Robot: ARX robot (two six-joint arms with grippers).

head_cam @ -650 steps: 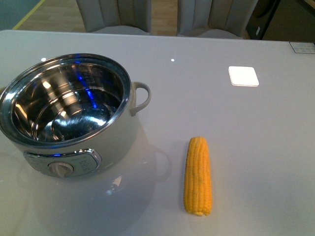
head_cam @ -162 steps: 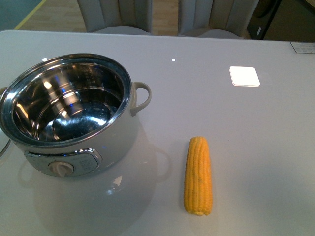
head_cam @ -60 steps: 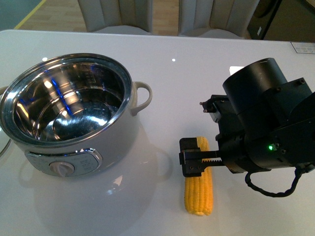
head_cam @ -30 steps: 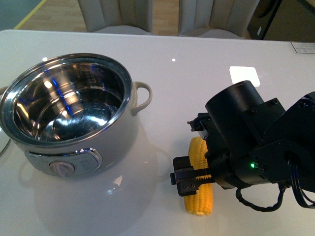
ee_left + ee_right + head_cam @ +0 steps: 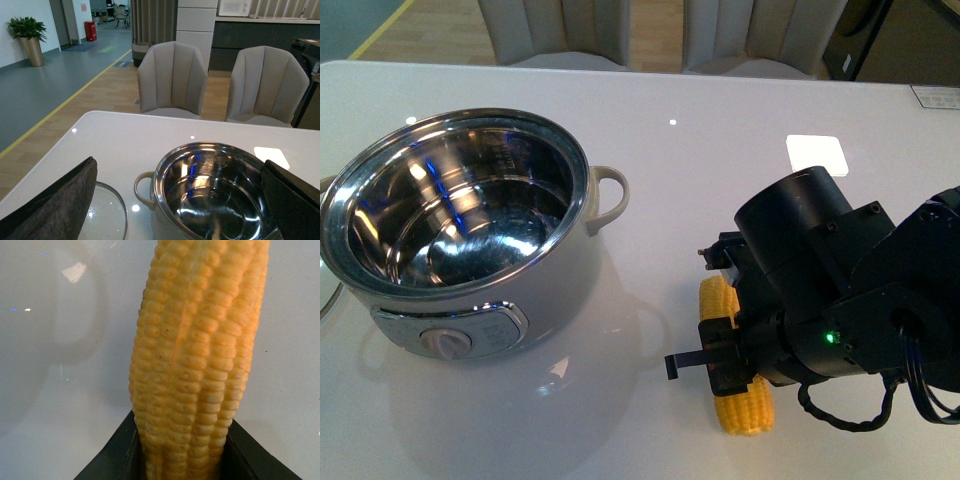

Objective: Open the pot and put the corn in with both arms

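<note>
Front view: pot (image 5: 460,235) stands on the white worktop (image 5: 720,130), left of centre. It is open, steel bowl bare, dial panel facing the camera, one loop handle on its right side.

Corn (image 5: 747,408) lies right of the pot and apart from it, at the near side of the worktop, its far tip angled slightly toward the pot. Right arm (image 5: 840,290) covers its middle; green light (image 5: 828,338) is lit on the arm.

Right end effector (image 5: 725,360): right wrist view shows a dark finger (image 5: 112,457) on each side of the cob, both against the kernels, so it is closed round the corn. Cannot tell whether the cob rests on the worktop or is just off it.

Left end effector (image 5: 178,170): seen only in the left wrist view. Fingers (image 5: 60,200) are spread wide and nothing is between them. It hangs above the worktop, facing the pot. Glass lid (image 5: 107,215) lies flat on the worktop beside the pot's handle.

White square (image 5: 817,154) sits on the worktop beyond the right arm. Two grey chairs (image 5: 172,75) stand at the far edge.
</note>
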